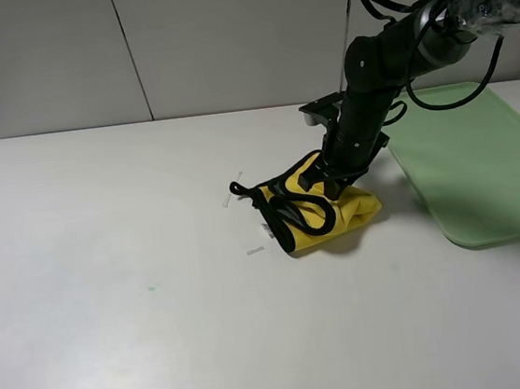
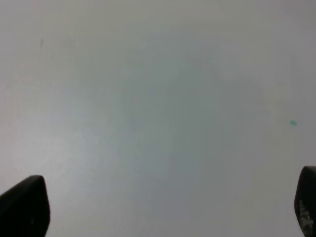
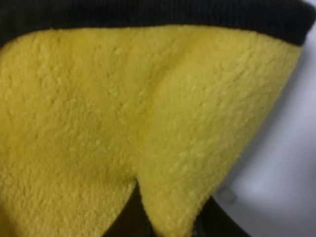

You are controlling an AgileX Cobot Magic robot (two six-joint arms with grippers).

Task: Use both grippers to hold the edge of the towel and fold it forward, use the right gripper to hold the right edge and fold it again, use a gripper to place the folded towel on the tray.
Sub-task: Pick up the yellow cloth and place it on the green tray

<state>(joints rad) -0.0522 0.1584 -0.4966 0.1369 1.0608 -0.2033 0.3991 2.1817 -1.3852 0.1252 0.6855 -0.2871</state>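
Observation:
The towel (image 1: pixel 323 211) lies crumpled in a bright-yellow heap with its black-trimmed edge (image 1: pixel 286 212) curling over it, just left of the tray (image 1: pixel 482 160). My right gripper (image 1: pixel 327 185) reaches down onto the heap's back right part. In the right wrist view yellow plush (image 3: pixel 123 113) fills the frame, with black trim (image 3: pixel 148 12) along one side, and a fold of it runs down between the dark fingers (image 3: pixel 123 219) of the right gripper (image 3: pixel 163 217), which is shut on it. My left gripper (image 2: pixel 165 202) is open over bare table; its arm is out of the exterior view.
The pale-green tray lies at the right side of the white table (image 1: pixel 103 222), reaching its right edge. Two small white strips (image 1: pixel 255 249) lie by the towel's left side. A tiny green speck (image 1: pixel 151 288) marks the table; it also shows in the left wrist view (image 2: pixel 293 123).

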